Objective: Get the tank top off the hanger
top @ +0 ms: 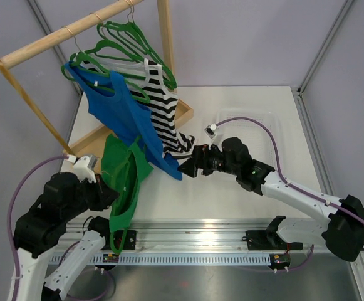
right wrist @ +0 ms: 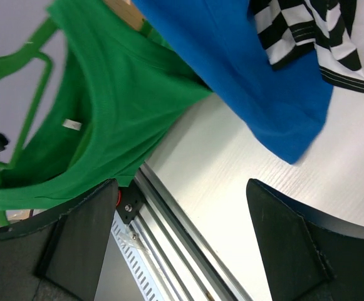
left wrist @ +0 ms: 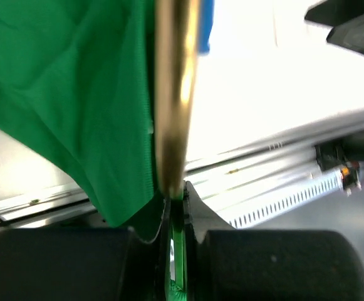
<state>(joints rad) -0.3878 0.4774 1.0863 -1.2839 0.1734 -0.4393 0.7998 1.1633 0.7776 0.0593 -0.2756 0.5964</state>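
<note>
Three tank tops in sight. Two on the wooden rack (top: pixel 62 34) at the far left of the counter (top: pixel 244 194): a blue top (top: pixel 116 106) and, just behind it, a striped top (top: pixel 160 106), hems trailing down to the counter. Spare hangers (top: pixel 128 34) higher on the same rod, bare.

Third, the green top (top: pixel 124 179), off the rack: low at the near left, below the blue top's hem, reaching past the counter's front edge and across the rail (top: pixel 200 241) in the top view. Sits on its own green hanger (right wrist: pixel 26 106), neckline and white label turned toward the right wrist camera, hanger arm showing through the neck opening.

Left tool (top: pixel 104 191) at the green top's left side, clenched. In the left wrist view, fingers (left wrist: pixel 194 207) pressed together on a thin green strip of the hanger, green cloth bunched against the left finger. Just above the grip, a brass bar (left wrist: pixel 175 94), close to the lens and too blurred to name.

Right tool (top: pixel 185 168) released: fingers (right wrist: pixel 81 232) spread wide, nothing between them. Hovers above the counter, just beside the low corner of the blue top, pointing left at the green top, touching neither.
</note>
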